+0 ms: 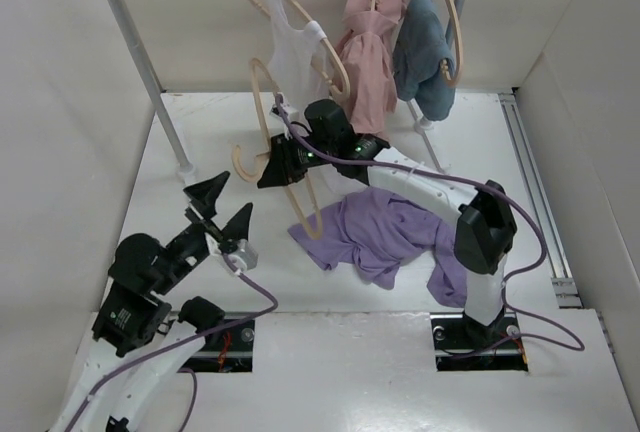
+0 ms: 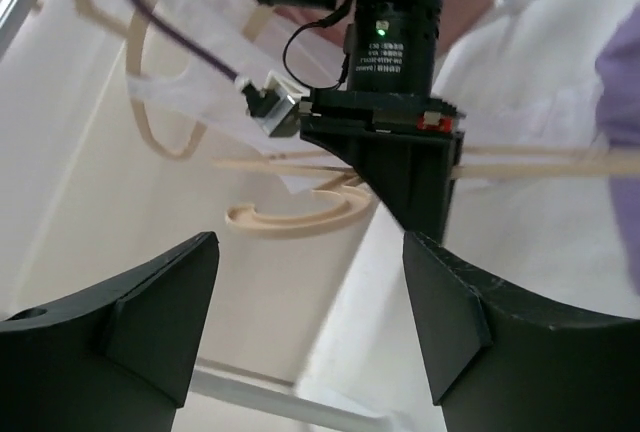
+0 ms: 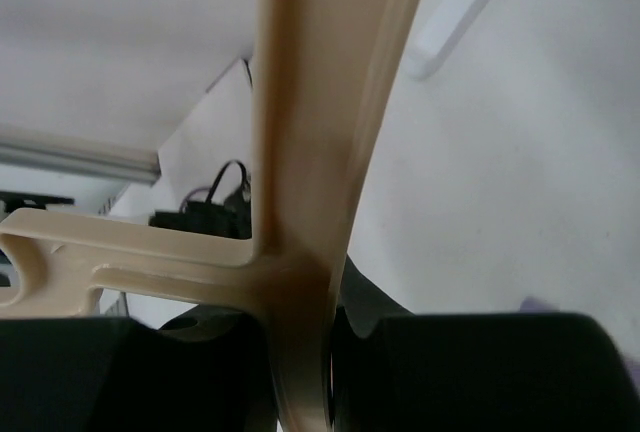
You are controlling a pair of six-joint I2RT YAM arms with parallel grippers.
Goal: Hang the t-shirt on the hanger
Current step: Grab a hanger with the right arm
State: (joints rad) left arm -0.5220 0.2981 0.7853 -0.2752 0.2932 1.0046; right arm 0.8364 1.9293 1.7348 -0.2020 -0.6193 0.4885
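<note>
The lavender t-shirt (image 1: 385, 237) lies crumpled on the white table, right of centre. My right gripper (image 1: 272, 170) is shut on the pale tan plastic hanger (image 1: 262, 112) and holds it above the table, left of the shirt. The hanger's hook points left and its lower arm reaches the shirt's edge. In the right wrist view the hanger (image 3: 320, 152) is pinched at its neck between the right gripper's (image 3: 305, 372) jaws. My left gripper (image 1: 222, 209) is open and empty, just left of and below the hanger. In the left wrist view the hook (image 2: 300, 214) shows beyond the open left gripper (image 2: 310, 322).
A clothes rack (image 1: 140, 52) stands at the back. On it hang a white garment (image 1: 295, 52), a dusty pink garment (image 1: 368, 52) and a blue-grey garment (image 1: 425, 52), each on a like hanger. White walls close in the table on the left, back and right.
</note>
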